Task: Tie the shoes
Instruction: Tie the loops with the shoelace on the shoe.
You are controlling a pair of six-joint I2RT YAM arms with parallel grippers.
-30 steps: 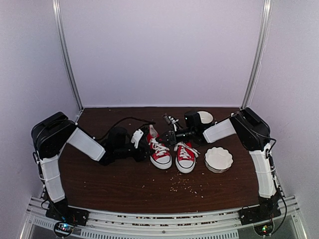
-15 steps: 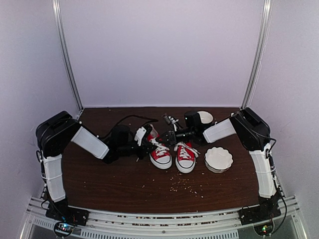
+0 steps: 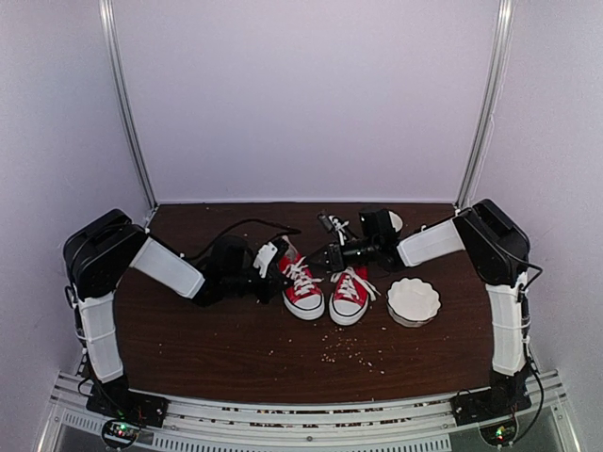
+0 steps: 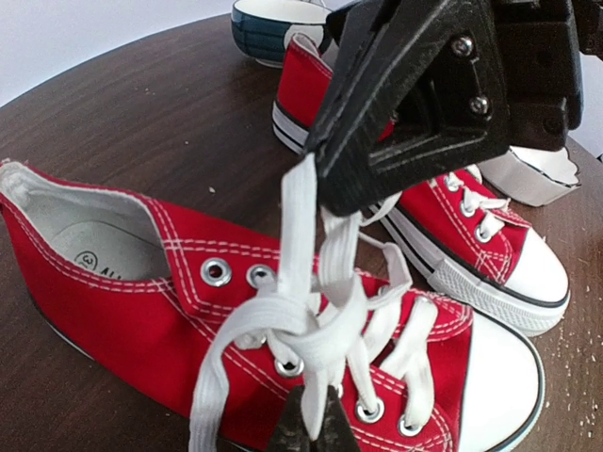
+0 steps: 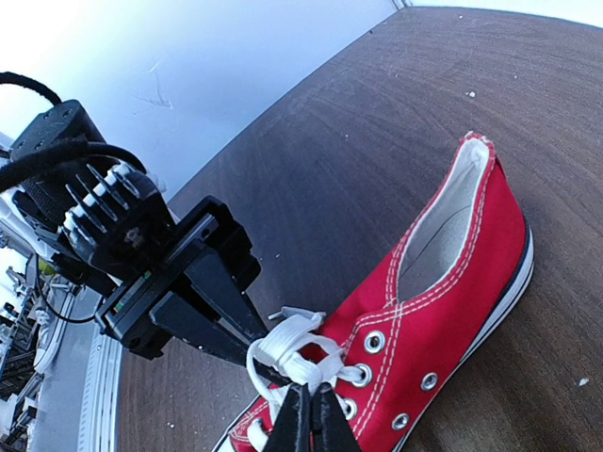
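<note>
Work site: You had the left sneaker [image 3: 303,288] and the right sneaker [image 3: 348,296] standing side by side near the middle of the table [image 3: 236,348], toes toward the arm bases. A white bowl [image 3: 413,299] sat just to the right of the pair.
Done: On the left sneaker, the white lace [image 4: 311,320] stood gathered into raised loops above the eyelets, drawn up between your two grippers.
Outstanding: No finished bow showed on that shoe. By my judgement the loops needed passing through and cinching down. The right sneaker's own laces lay spread across its tongue, and I could not tell whether they were knotted.
Left gripper [image 4: 306,426]: Your fingers were closed to a tight pinch on the lace, low in the bundle.
Right gripper [image 5: 306,419]: It was likewise pinched closed on the lace from the opposite side, its tip clamping an upright strand.
Progress: I judged it at no more than about halfway.
</note>
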